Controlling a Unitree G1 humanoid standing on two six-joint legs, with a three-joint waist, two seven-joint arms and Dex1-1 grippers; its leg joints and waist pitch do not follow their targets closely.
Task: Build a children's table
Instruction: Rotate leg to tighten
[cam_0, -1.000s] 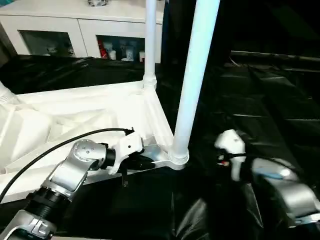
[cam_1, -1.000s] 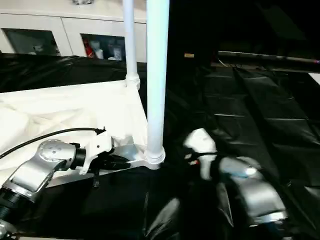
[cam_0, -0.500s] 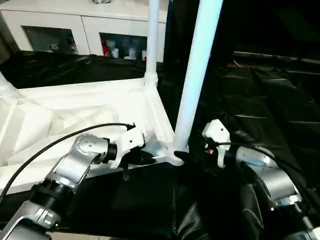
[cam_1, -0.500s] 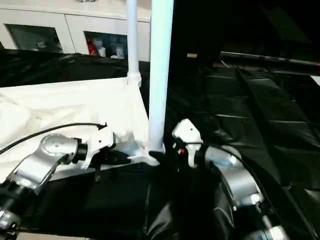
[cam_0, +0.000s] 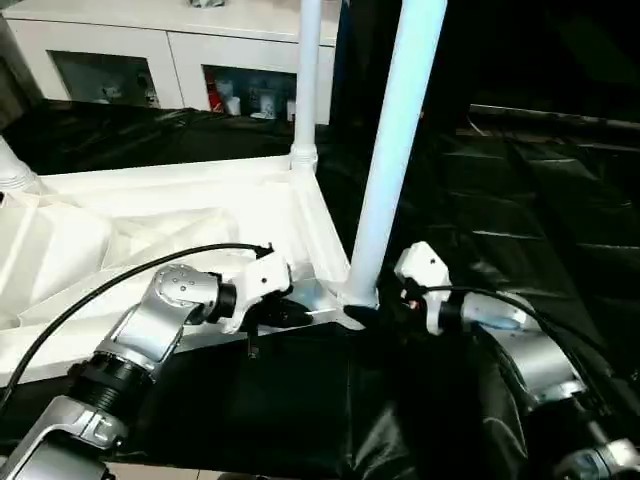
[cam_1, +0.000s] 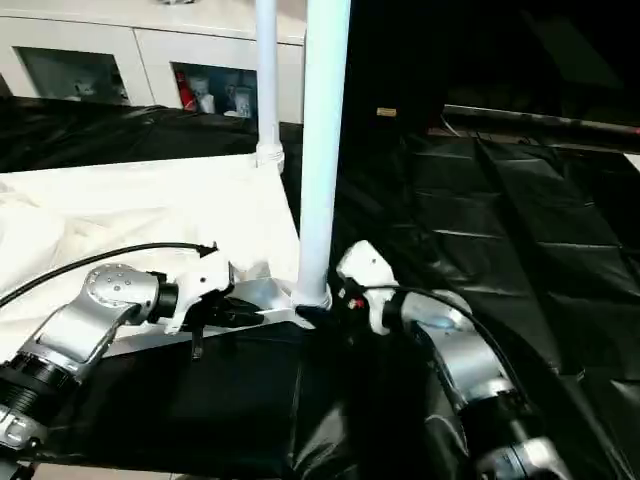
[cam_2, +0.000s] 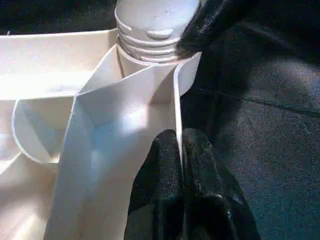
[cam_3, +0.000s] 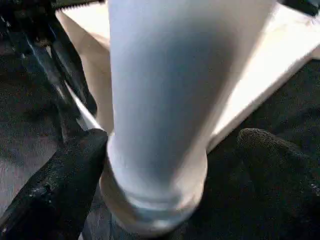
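**Right fingers now bracket the near leg at its socket**

Over the last second your right gripper (cam_3: 165, 165) has come in from well to the side and now sits at the base of the near leg (cam_0: 390, 150), fingers spread wide, one on each side of the tube. From the wrist view one finger (cam_3: 55, 185) seems to touch the collar, though the blur leaves that uncertain; nothing is clamped yet. That puts you in position to grasp the leg and press or twist it home.

Your left gripper (cam_2: 181, 170) is clenched on the thin rim of the children's table (cam_0: 150, 220), just beside that corner socket, steadying it.

The table lies upside down on the black tabletop (cam_0: 540, 200), its underside facing up. The near leg stands nearly upright, long axis vertical, wide end down in the socket. A second leg (cam_0: 308, 70) rises at the far corner.
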